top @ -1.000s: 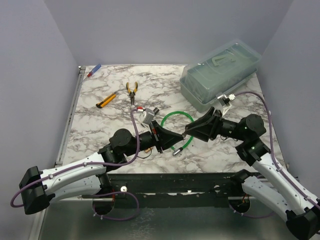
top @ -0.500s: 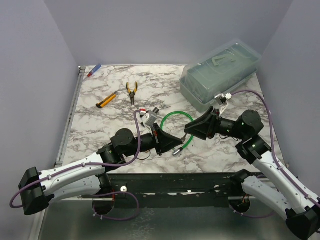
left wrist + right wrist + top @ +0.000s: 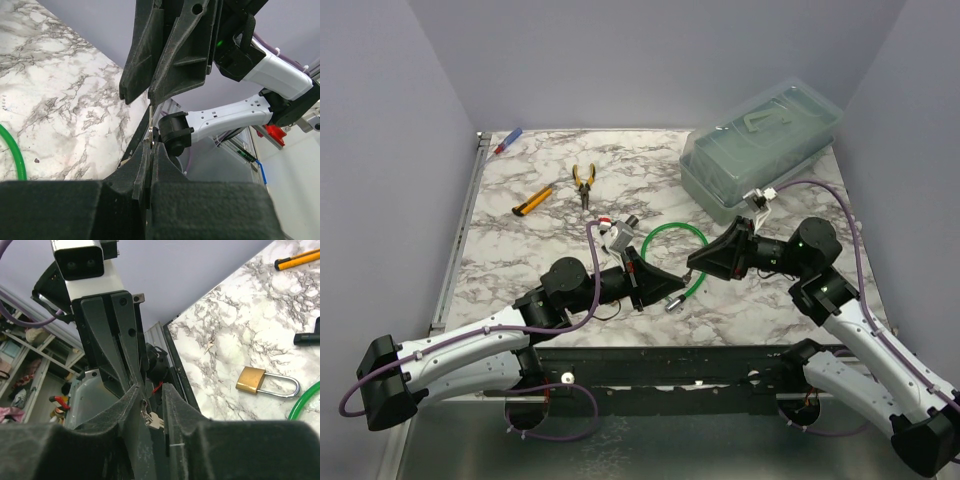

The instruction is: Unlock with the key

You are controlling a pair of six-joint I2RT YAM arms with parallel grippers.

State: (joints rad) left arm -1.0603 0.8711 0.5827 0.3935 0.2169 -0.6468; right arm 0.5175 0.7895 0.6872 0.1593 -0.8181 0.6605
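My left gripper (image 3: 672, 283) is shut on the key (image 3: 150, 127), a thin silver strip that sticks up out of its closed fingertips (image 3: 151, 145). My right gripper (image 3: 693, 263) meets it tip to tip above the near middle of the table. In the right wrist view the key (image 3: 156, 421) lies in the gap of the right gripper (image 3: 151, 387), whose fingers still stand apart around it. The brass padlock (image 3: 250, 380) lies flat on the marble beside the green cable (image 3: 305, 400), apart from both grippers.
The green cable loop (image 3: 672, 232) lies under the grippers, with its silvery end (image 3: 672, 304) near the front edge. A clear plastic box (image 3: 765, 145) stands at the back right. Pliers (image 3: 584, 182), a yellow knife (image 3: 532, 200) and a marker (image 3: 508, 140) lie at the back left.
The right arm has moved slightly down, its tips closer on the left gripper's. The left gripper has shifted slightly and keeps its hold on the key.
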